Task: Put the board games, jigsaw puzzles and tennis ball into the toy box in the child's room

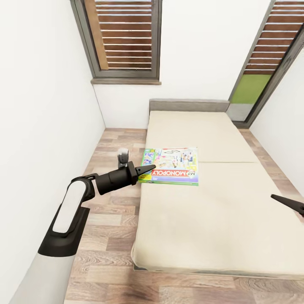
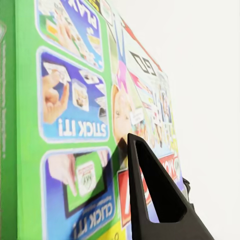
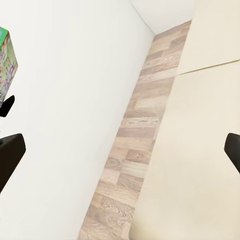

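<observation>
Left hand [image 1: 145,169] level at Monopoly [image 1: 173,165] edge — holding it.

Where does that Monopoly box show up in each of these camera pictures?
Head view: Monopoly box is held up in front of the bed's left edge, at the left claw's tip.
Left wrist view: it covers the left side, close up.
Right wrist view: a corner at the left edge.
Shared landmark: the bed.
</observation>
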Robot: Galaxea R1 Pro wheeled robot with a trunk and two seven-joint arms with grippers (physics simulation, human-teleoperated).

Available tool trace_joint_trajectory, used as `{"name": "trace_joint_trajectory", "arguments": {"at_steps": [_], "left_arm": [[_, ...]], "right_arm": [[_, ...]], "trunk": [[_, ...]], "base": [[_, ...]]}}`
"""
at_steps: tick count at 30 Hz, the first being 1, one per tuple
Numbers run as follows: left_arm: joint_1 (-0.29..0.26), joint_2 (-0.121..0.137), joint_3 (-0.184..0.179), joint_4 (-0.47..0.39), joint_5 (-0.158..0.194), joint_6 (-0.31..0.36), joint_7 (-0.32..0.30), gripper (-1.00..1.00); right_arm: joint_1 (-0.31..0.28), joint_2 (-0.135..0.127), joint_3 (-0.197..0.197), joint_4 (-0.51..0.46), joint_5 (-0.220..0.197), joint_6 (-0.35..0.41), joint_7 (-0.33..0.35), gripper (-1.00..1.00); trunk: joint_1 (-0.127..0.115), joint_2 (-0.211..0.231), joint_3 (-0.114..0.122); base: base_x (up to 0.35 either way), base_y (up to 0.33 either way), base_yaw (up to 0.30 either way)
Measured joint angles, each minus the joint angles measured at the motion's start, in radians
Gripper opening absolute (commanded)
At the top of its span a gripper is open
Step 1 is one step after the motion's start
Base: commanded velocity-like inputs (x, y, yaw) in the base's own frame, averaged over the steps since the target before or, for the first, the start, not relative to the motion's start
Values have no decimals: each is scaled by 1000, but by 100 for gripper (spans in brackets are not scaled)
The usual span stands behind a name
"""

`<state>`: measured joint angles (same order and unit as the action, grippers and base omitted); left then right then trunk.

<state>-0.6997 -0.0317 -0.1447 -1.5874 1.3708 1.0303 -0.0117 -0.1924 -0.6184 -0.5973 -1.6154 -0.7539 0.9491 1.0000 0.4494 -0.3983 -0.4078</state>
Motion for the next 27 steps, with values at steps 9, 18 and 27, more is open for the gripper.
{"name": "trace_joint_trajectory", "arguments": {"at_steps": [9,18,27], "left_arm": [[0,-3,-1,3,1,0,0,-100],[-1,-4,-2,4,0,0,0,-100],[0,-3,-1,4,2,1,-3,-100]], "right_arm": [[0,0,5,0,0,-2,0,100],[0,3,23,0,0,-2,-1,100],[-10,18,144,0,6,-3,-56,100]], "trunk": [[0,0,15],[0,0,29],[0,0,44]], "base": [[0,0,0],[0,0,10],[0,0,57]]}}
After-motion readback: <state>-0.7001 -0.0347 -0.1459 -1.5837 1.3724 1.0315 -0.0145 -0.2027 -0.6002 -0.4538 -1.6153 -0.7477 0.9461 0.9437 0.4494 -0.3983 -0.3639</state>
